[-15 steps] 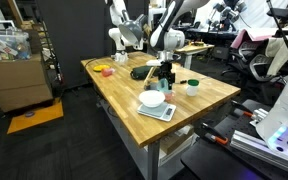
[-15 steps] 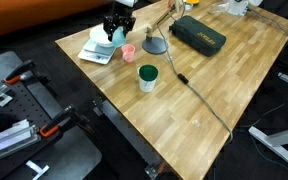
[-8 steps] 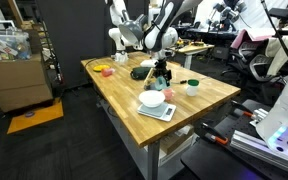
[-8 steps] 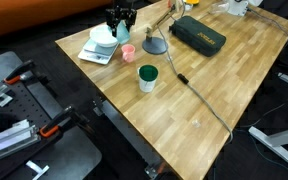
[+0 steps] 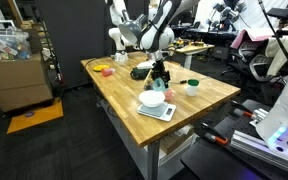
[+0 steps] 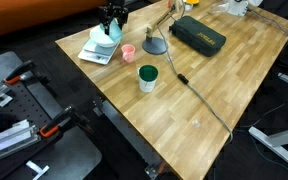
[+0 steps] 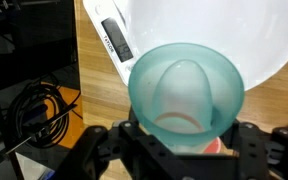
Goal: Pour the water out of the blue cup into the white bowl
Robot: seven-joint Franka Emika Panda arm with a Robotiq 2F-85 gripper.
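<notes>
The wooden table (image 5: pixel 209 97) has a butcher-block top of pale jointed strips, with the grain showing in both exterior views. The white Panda arm (image 5: pixel 156 25) reaches down over it from the far side. In an exterior view, a flat, rectangular dark case (image 6: pixel 198 33) lies near the far edge of the top.

A thin, square white scale (image 6: pixel 92 54) rests near a table corner. In the wrist view, its dark display strip (image 7: pixel 114 40) shows. The white bowl (image 7: pixel 214 30) sits on the scale. It is round, smooth and plain, with a wide mouth.

The blue cup (image 7: pixel 184 95) is a slim tumbler of translucent teal plastic with a circular rim. We look straight into its mouth in the wrist view. It hangs at the bowl's edge and partly overlaps the rim. It is tilted, but we cannot tell whether it holds water.

The gripper (image 7: pixel 179 148) is clamped on the cup, with its black fingers (image 7: pixel 96 148) pressed against opposite sides of the wall.

A small pink cup (image 6: pixel 128 52) stands just beside the scale. A white cup with a dark green top (image 6: pixel 147 77) stands well apart from it.
</notes>
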